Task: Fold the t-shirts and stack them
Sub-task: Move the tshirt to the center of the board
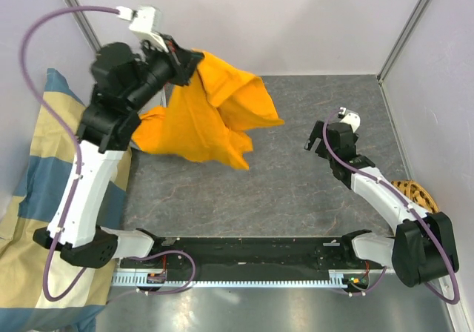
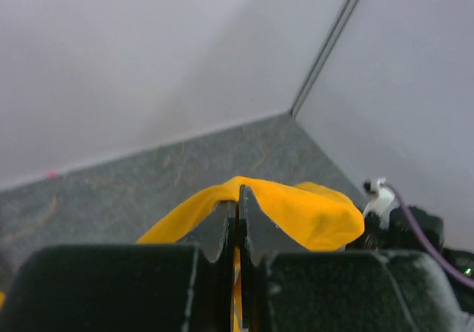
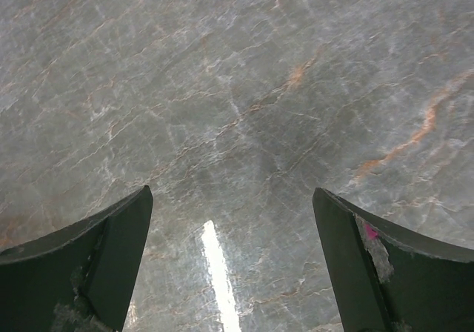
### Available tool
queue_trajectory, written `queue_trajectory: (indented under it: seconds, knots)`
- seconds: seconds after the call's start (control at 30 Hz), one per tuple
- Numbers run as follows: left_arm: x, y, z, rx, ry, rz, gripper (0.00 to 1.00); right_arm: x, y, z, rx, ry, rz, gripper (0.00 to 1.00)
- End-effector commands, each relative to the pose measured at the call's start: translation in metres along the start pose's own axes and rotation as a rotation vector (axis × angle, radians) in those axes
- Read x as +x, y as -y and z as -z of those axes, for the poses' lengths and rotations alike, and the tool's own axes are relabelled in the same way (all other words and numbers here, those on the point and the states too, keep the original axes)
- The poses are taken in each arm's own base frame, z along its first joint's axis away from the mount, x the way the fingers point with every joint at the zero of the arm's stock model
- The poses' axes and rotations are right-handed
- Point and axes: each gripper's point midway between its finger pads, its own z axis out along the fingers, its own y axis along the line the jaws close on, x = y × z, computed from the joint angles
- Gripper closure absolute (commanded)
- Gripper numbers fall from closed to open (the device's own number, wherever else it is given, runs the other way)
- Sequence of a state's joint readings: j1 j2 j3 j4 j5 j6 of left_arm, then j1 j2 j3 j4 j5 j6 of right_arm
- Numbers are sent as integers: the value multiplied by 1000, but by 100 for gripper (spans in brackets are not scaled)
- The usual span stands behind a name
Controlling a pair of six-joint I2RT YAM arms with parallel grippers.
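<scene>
An orange t-shirt (image 1: 211, 113) hangs bunched in the air over the back left of the grey marble table (image 1: 296, 191). My left gripper (image 1: 187, 59) is raised high and shut on its top edge. In the left wrist view the gripper (image 2: 238, 196) has its jaws pressed together on a fold of the orange t-shirt (image 2: 315, 210), which drapes over both tips. My right gripper (image 1: 318, 135) hovers open over the right of the table, well apart from the shirt. The right wrist view shows that gripper (image 3: 231, 202) spread wide over bare tabletop (image 3: 244, 87), nothing between its fingers (image 3: 111, 254).
A large cream-and-blue cloth (image 1: 29, 191) lies bunched along the table's left side, beside the left arm. A small tan woven disc (image 1: 416, 193) sits at the right edge behind the right arm. Pale walls (image 1: 296, 21) close in the back and both sides.
</scene>
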State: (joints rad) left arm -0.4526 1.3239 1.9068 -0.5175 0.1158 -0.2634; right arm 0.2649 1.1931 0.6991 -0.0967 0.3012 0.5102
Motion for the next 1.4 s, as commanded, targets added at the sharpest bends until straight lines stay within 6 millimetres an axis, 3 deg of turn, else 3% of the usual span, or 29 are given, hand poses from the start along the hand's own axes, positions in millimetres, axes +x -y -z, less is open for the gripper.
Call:
queue_trajectory:
  seconds: [0.0,0.07,0.2,0.27,0.3,0.37,0.4,0.57,0.67,0.83,0.9,0.97,1.0,1.07,1.1,1.13,1.2,1.37]
  knots:
    - [82,-17,-31,-26,-154,74,98,-14,12,10,72,56,-19,2]
    - [114,-19,-38,-14,-213,109,98,-21,14,16,80,82,-29,2]
    - [156,-17,-62,8,-288,129,98,-35,19,28,101,125,-40,2]
    - [166,-10,-73,37,-305,125,98,-47,19,37,99,160,-45,2]
    - [181,-8,-83,44,-337,127,98,-50,19,40,95,169,-45,2]
    - [183,-3,-94,72,-341,123,98,-59,12,48,52,187,-26,2]
    - [199,-1,-104,83,-377,123,98,-60,8,49,31,183,-11,2]
    - [206,17,-127,136,-394,124,98,-59,-55,59,-311,123,119,2]
    - [213,22,-137,151,-410,128,98,-64,-77,68,-417,130,148,2]
    - [236,27,-158,188,-452,149,98,-75,-87,79,-460,153,160,2]
    - [266,30,-172,203,-499,162,98,-76,-86,82,-458,153,162,2]
    - [284,39,-182,236,-527,181,98,-78,-83,86,-446,161,159,2]
    - [317,48,-190,250,-582,200,98,-81,-80,89,-440,174,156,2]
    - [326,71,-200,312,-594,213,98,-81,-78,95,-436,182,158,2]
    - [360,85,-205,330,-648,228,98,-89,-73,101,-415,214,148,2]
    - [353,101,-212,372,-631,229,98,-92,-70,104,-404,229,147,2]
    - [372,128,-215,412,-663,233,98,-101,-66,115,-398,261,145,2]
    - [405,162,-224,463,-701,278,98,-117,-59,136,-383,325,135,2]
